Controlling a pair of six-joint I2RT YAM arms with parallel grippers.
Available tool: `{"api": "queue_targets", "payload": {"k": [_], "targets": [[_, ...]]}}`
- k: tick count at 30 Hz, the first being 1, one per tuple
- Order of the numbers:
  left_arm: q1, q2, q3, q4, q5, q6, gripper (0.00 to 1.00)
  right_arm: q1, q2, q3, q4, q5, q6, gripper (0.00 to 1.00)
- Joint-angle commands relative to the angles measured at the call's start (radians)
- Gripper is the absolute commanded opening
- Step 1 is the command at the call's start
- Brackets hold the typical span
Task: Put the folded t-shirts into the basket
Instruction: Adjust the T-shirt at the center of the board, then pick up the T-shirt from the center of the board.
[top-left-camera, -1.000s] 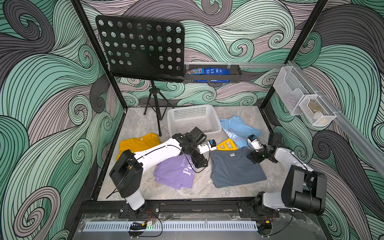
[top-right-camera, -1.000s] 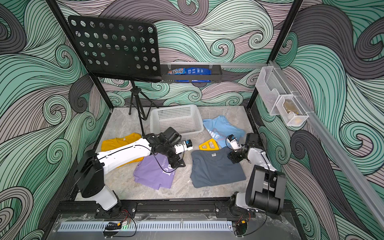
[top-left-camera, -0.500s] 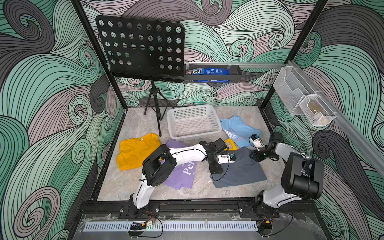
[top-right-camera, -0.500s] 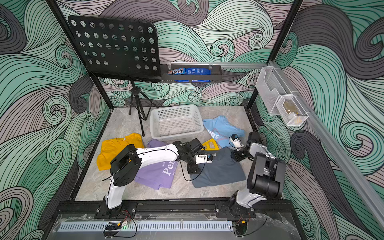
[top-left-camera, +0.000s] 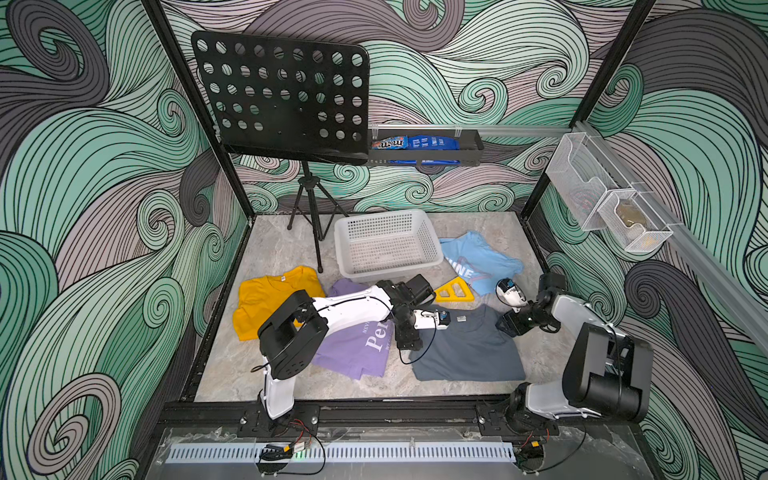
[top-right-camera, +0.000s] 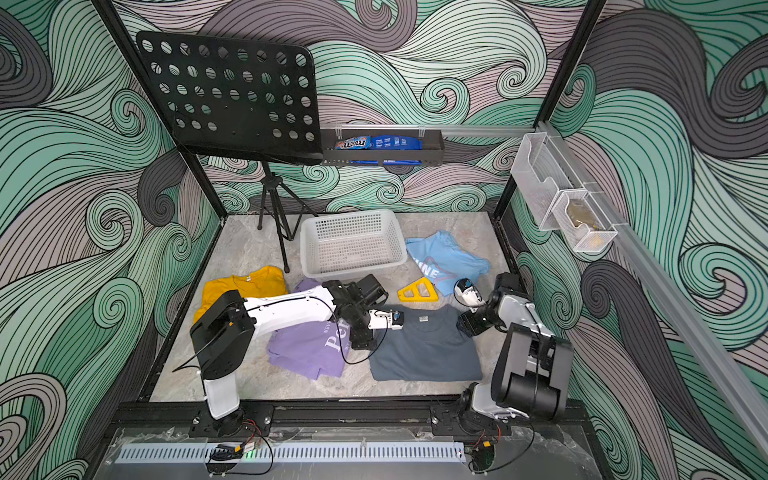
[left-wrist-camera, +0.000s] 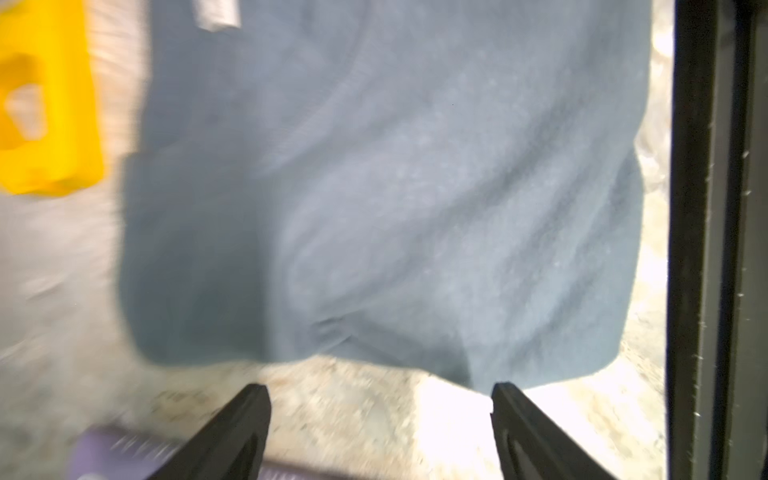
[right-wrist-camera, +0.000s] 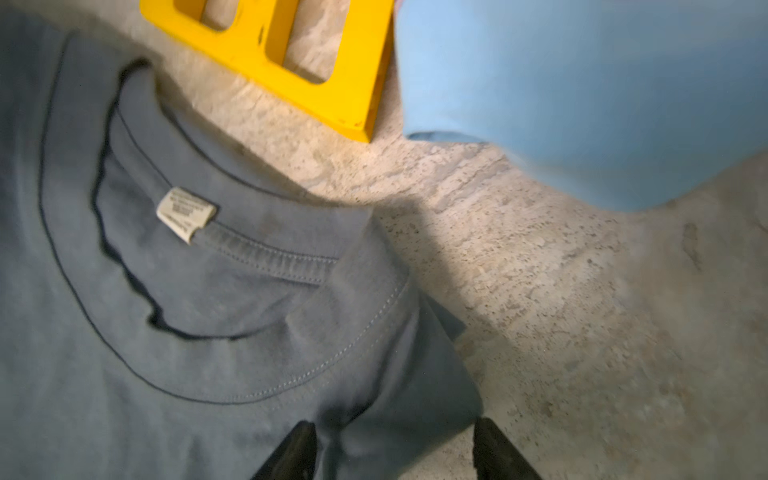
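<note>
Folded t-shirts: all four lie on the surface (top-left-camera: 291, 257), none in the basket (top-left-camera: 388, 271). The dark slate-grey shirt (top-left-camera: 469, 349) lies flat between the two claws, its short axis running from the collar, on the basket side, to the hem by the front rail (top-left-camera: 395, 409). Left claw (left-wrist-camera: 378, 392): jaws apart and empty, tips over bare surface just short of the shirt's side edge. Right claw (right-wrist-camera: 395, 426): jaws apart, straddling the opposite shoulder corner, not closed on it. I judge the right claw nearer to a grip; the left must first advance onto cloth. The lilac shirt (top-left-camera: 353, 349), mustard shirt (top-left-camera: 266, 299) and light blue shirt (top-left-camera: 478, 257) wait. A yellow triangular piece (top-left-camera: 453, 291) sits just beyond the collar.
</note>
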Motion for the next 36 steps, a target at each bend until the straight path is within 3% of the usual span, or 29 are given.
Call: {"api": "queue_targets", "payload": {"k": [1,11,25,29,36], "targets": [[0.016,-0.036,0.017,0.01,-0.012,-0.118,0.87,-0.006,0.053,0.067,-0.016,-0.097,0.03,0.73],[0.036,0.14,0.161,0.028,-0.096,-0.36,0.88,0.027,0.145,0.055,0.058,-0.057,0.064,0.77],[0.067,0.285,0.258,0.004,-0.054,-0.426,0.93,0.065,0.204,0.002,0.143,-0.014,0.07,0.78],[0.065,0.297,0.247,0.002,-0.005,-0.424,0.9,0.089,0.208,-0.022,0.152,-0.007,0.069,0.75],[0.055,0.289,0.166,0.063,0.036,-0.455,0.73,0.092,0.172,-0.06,0.138,-0.012,0.044,0.61]]}}
